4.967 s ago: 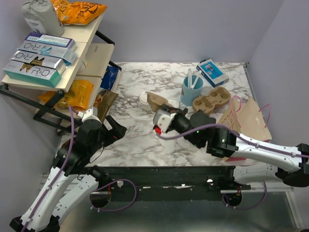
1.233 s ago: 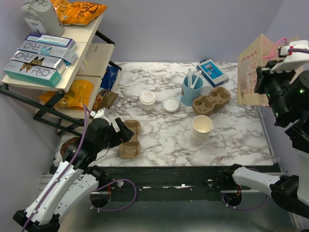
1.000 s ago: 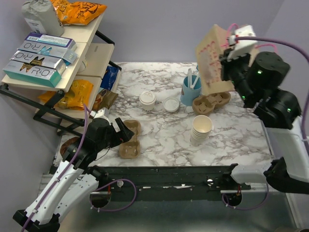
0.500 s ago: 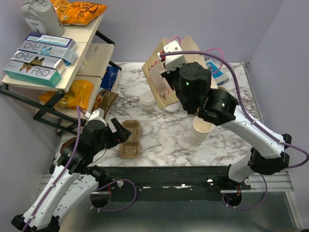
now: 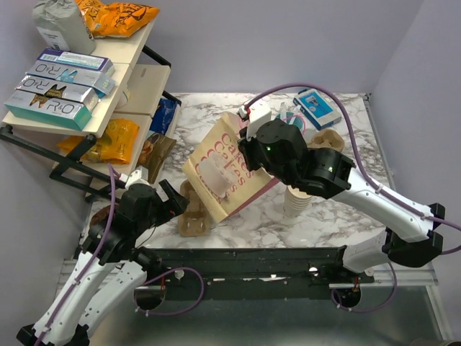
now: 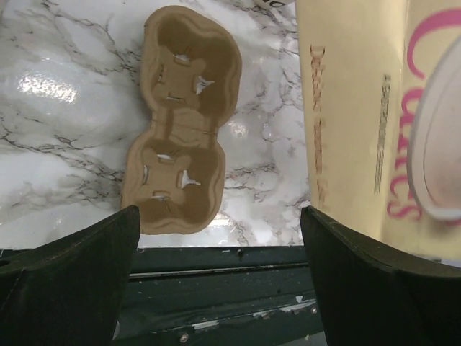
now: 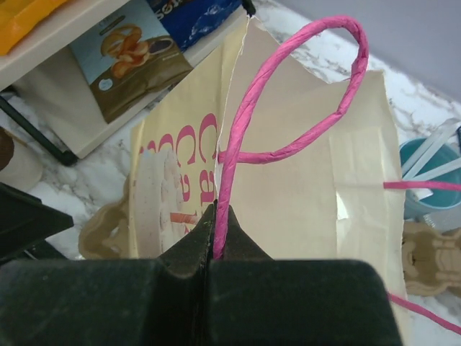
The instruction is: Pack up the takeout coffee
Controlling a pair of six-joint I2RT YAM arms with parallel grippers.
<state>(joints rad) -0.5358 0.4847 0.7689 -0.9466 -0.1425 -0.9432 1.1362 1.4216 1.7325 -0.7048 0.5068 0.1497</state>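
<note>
A marble worktop [image 5: 194,119] fills the scene, with a snack shelf [image 5: 108,54] along its left side. Across the middle lies a tilted paper bag [image 5: 223,176]. Its base is at the near left and its mouth is up at the far right.

The right end effector [image 7: 220,216] is pressed together on the bag's pink handle [image 7: 225,180]. The left end effector [image 6: 216,223] is spread wide and holds nothing. It hovers over a cardboard cup carrier [image 6: 184,122] just beside the bag's base.

The lidded coffee cup does not show from overhead, and I judge that it stands behind the bag, on the far side from the left end effector. That free arm looks the nearer one for reaching it.

Only the left wrist view shows a white sliver [image 6: 272,3] with dark marks at its top edge. It may be the cup, though I cannot tell. Only the right wrist view shows the pinch on the handle. A stack of lidless cups [image 5: 297,200] stands right of the bag.
</note>
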